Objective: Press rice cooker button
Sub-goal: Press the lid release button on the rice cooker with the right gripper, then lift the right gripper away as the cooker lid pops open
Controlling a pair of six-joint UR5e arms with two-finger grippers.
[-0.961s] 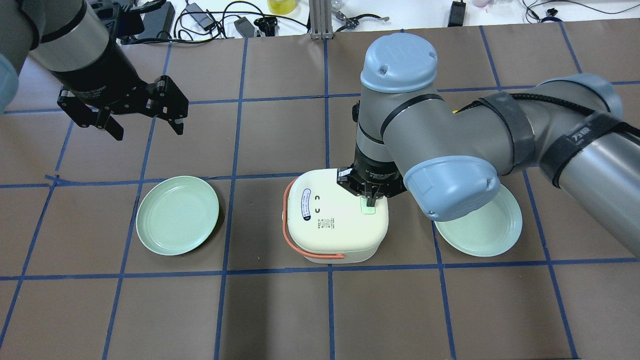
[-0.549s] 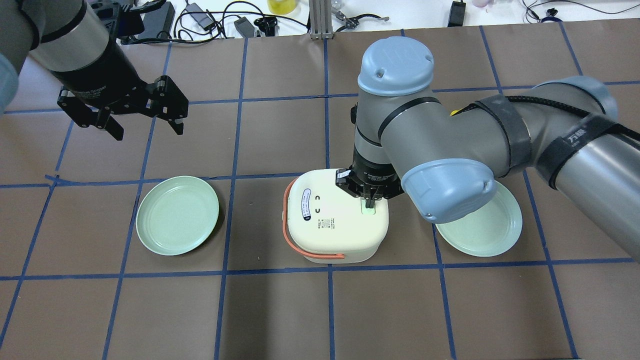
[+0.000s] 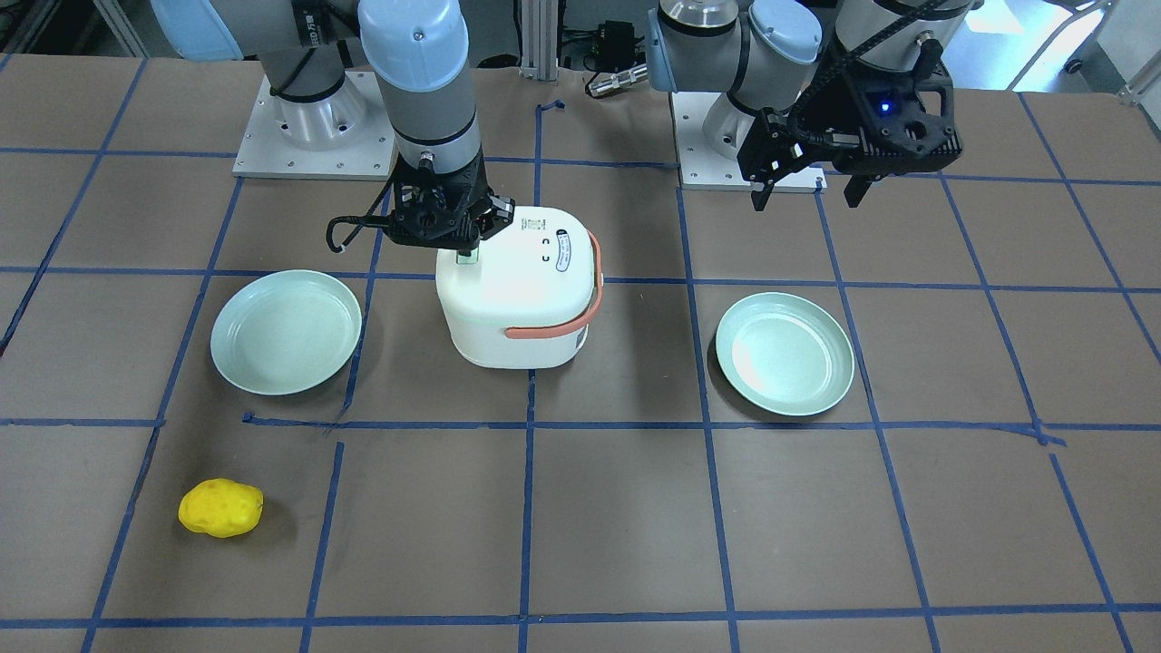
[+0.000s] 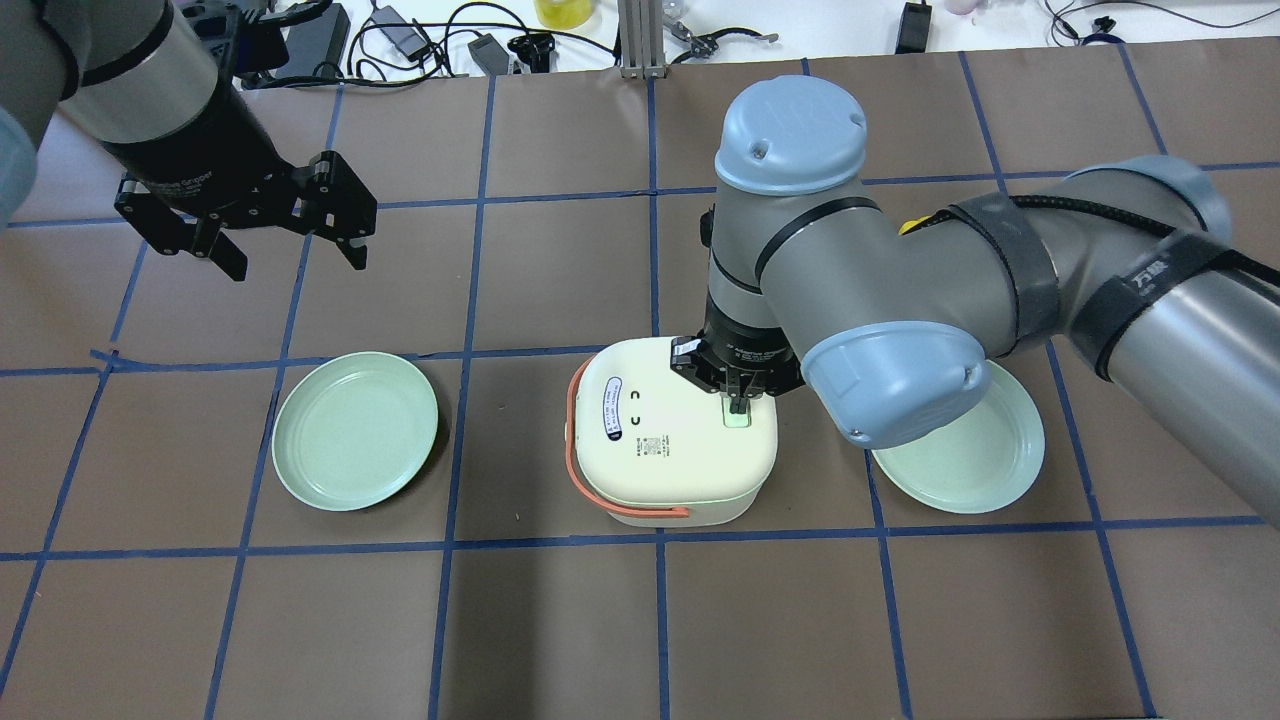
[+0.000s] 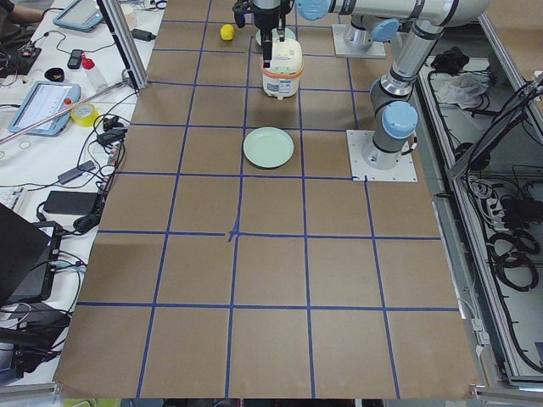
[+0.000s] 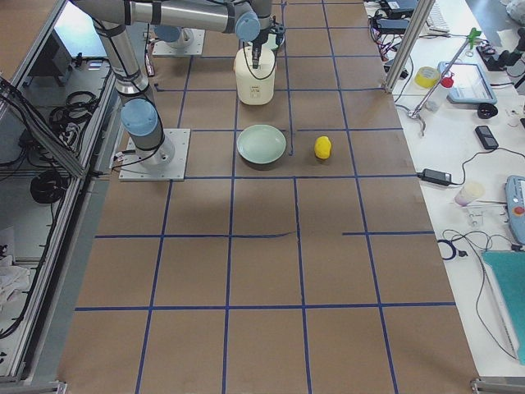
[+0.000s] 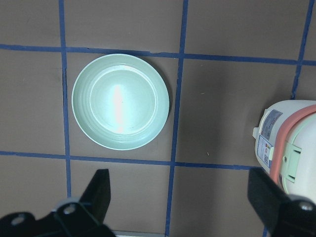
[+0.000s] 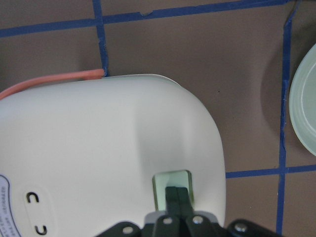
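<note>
The white rice cooker with its salmon-orange handle stands lid shut at the table's middle; it also shows in the front view and the right wrist view. My right gripper is shut, its fingertips pointing down onto the mint-green button near the lid's edge. It shows the same way in the front view and the right wrist view. My left gripper is open and empty, hovering far to the left above the table.
One mint-green plate lies left of the cooker, below my left gripper. A second plate lies right of it, partly under my right arm. A yellow lumpy object lies beyond the second plate. Cables and tools line the far edge.
My right arm's wrist and elbow have shifted slightly left; the shut fingertips stay on the button. The left arm has not moved.
</note>
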